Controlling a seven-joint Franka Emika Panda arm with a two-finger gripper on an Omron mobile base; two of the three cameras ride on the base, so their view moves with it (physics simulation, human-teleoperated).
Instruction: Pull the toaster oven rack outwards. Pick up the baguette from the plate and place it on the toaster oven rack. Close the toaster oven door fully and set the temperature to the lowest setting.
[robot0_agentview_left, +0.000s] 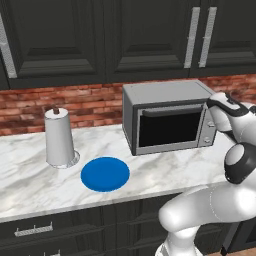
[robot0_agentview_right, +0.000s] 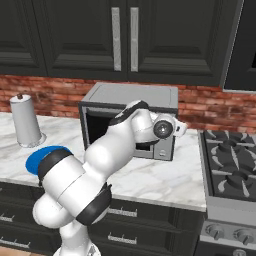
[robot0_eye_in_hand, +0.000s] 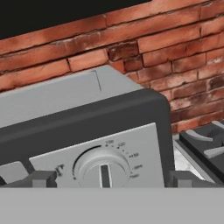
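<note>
Toaster oven (robot0_agentview_left: 167, 117) door (robot0_agentview_left: 170, 127) shut, gripper (robot0_eye_in_hand: 105, 178) spread wide around its top knob (robot0_eye_in_hand: 102, 168), blue plate (robot0_agentview_left: 105, 173) bare on worktop (robot0_agentview_left: 30, 175)

glossy white arm (robot0_agentview_left: 210, 205), dark joint bands

The toaster oven (robot0_eye_in_hand: 83, 127) filled the lower left, its round knob (robot0_eye_in_hand: 102, 168) at 6 o'clock between the gripper (robot0_eye_in_hand: 107, 178)'s widely parted fingertips (robot0_eye_in_hand: 41, 178). Red brick wall (robot0_eye_in_hand: 166, 48) ran toward 12 and 2 o'clock; stove grates (robot0_eye_in_hand: 205, 146) sat at 4 o'clock.
</note>
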